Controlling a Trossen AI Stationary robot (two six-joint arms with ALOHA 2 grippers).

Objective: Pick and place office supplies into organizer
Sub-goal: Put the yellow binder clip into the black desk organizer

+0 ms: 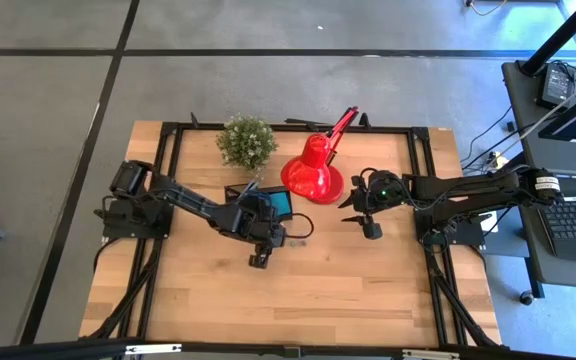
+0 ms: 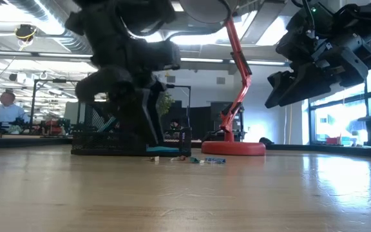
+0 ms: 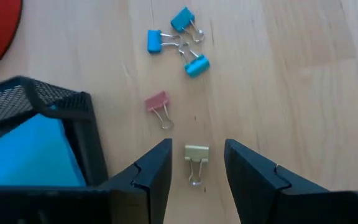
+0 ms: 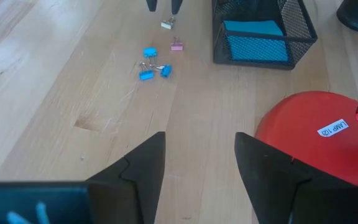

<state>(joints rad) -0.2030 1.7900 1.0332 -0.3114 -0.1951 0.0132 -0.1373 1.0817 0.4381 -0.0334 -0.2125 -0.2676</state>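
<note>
A pale yellow binder clip (image 3: 196, 155) lies flat on the wooden table, and my left gripper (image 3: 196, 171) stands open over it with one finger on either side, not touching it. Beyond it lie a pink clip (image 3: 158, 104) and three blue clips (image 3: 179, 40). The black mesh organizer (image 3: 36, 106) stands right beside my left gripper, with a blue sticky-note pad (image 3: 23, 155) inside. My right gripper (image 4: 197, 168) hangs open above the table, next to the red lamp's base, holding nothing. From there the clips (image 4: 153, 65) and the organizer (image 4: 263, 31) show farther off.
The red desk lamp (image 1: 313, 175) stands at the table's far middle, close to the organizer (image 1: 268, 200) and my right gripper (image 1: 368, 228). A small green potted plant (image 1: 246, 140) stands behind the organizer. Bare wood stretches toward the near edge. Black frame rails run along the table's sides.
</note>
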